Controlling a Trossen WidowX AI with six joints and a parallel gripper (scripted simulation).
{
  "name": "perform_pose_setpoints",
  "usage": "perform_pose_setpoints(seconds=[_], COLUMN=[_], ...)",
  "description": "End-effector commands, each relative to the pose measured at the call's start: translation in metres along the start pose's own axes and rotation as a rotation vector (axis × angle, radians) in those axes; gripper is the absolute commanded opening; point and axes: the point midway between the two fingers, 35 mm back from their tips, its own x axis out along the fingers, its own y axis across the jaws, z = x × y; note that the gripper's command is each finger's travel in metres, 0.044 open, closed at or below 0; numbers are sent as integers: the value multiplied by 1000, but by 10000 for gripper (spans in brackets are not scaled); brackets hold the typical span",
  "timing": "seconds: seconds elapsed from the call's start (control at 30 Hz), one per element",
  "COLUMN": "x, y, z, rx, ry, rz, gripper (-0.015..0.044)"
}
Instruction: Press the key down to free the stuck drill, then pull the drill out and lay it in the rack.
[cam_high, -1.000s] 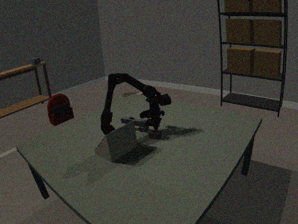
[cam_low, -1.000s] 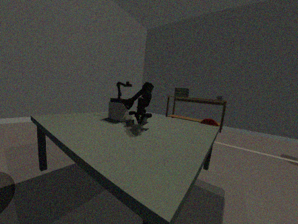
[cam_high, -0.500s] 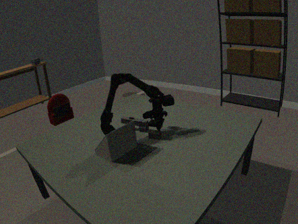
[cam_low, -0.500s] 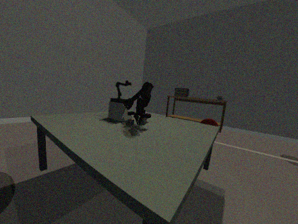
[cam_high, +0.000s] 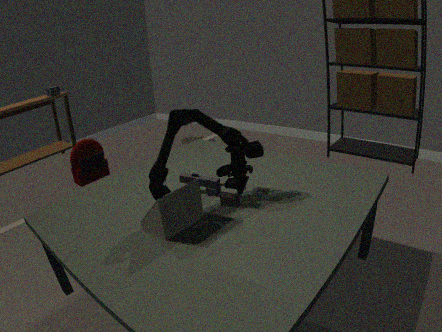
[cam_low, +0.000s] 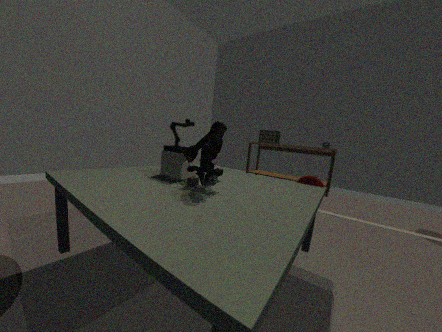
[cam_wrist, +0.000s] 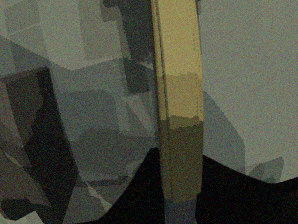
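My gripper (cam_high: 240, 190) (cam_low: 204, 183) (cam_wrist: 166, 153) points down, low over the table, shut on the drill (cam_wrist: 180, 90). In the wrist view the drill is a long tan bar with a blue-grey end at the bottom; its upper end runs out of view. In the top view a grey bar-like fixture (cam_high: 200, 182) is left of the gripper, and a small grey block (cam_high: 229, 199) sits just below and left of the fingers. I cannot tell whether the drill still touches the fixture. The key and the rack cannot be made out for certain.
Pale upright panels (cam_high: 181, 212) stand on the table (cam_high: 260, 270) (cam_low: 225, 235) in front of the arm's base; the exterior view shows them as a pale box (cam_low: 171, 166). Wooden shelves, a red backpack (cam_high: 89, 161) and a rack of cartons are beyond the table.
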Motion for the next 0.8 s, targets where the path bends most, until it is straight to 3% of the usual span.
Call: perform_pose_setpoints(seconds=[0.0,0.77], x=[1,-5], y=[2,2], z=[-9,-18], rx=[2,1], ry=[0,1], rz=[5,5], gripper=[0,0])
